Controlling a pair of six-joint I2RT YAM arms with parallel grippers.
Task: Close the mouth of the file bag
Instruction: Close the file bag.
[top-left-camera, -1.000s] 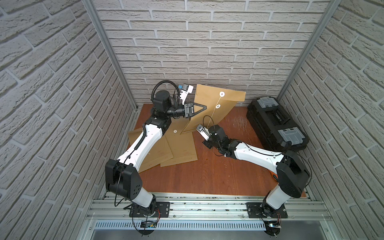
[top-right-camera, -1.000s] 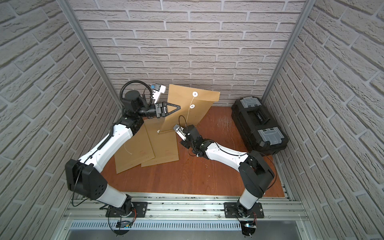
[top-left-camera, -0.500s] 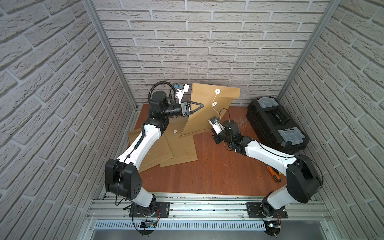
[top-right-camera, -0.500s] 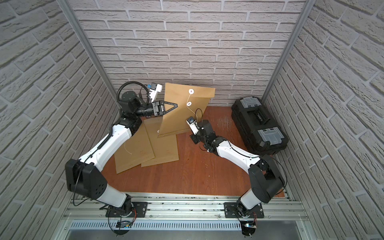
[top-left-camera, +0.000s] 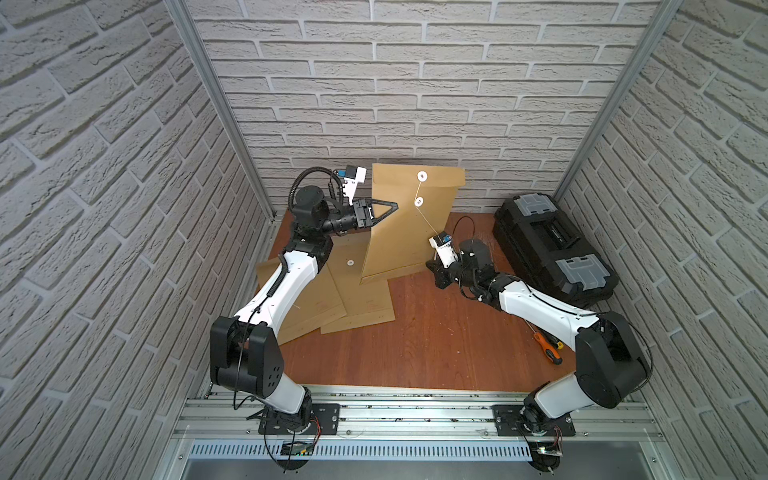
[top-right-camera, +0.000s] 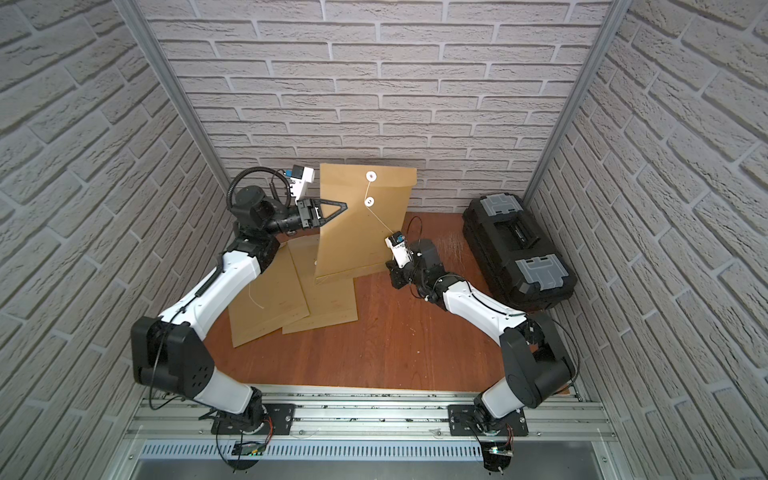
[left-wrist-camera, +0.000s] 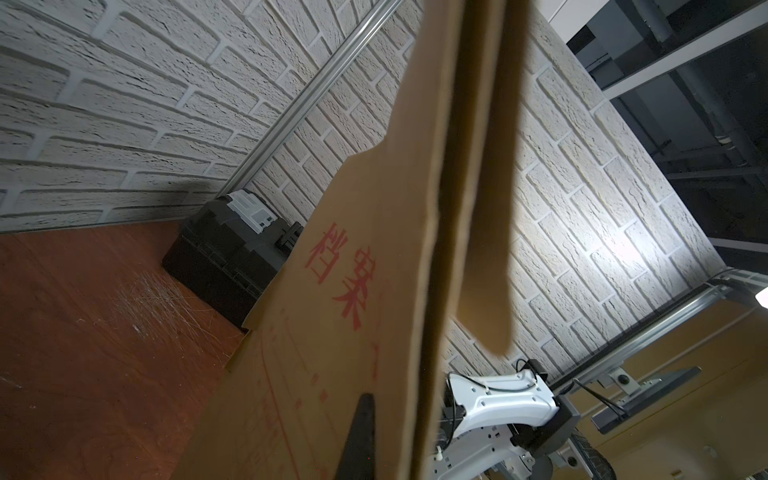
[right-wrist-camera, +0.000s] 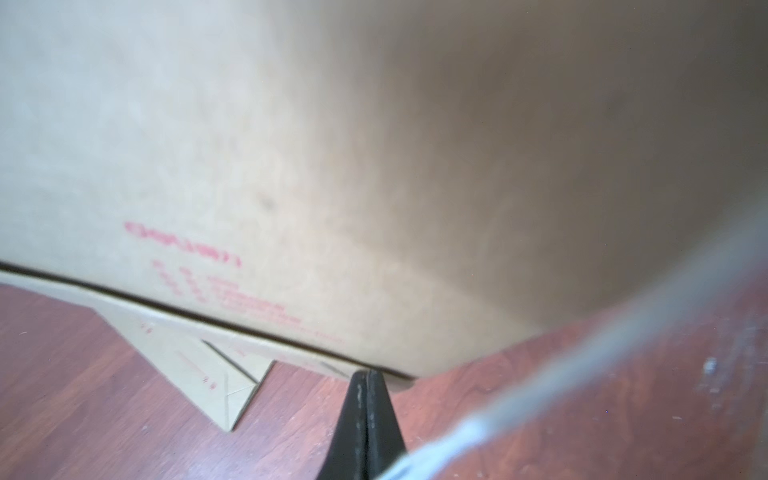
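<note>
1 brown kraft-paper file bag, upright at rear of wooden table, edge clamped in closed L gripper. R gripper closed at bag's lower corner; hold unclear. 2 flat brown bags beside.

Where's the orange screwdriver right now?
In a top view, the orange screwdriver lies on the wooden tabletop at the robot's right, just beside the right arm near its elbow and nearer the front edge than the black toolbox.
</note>
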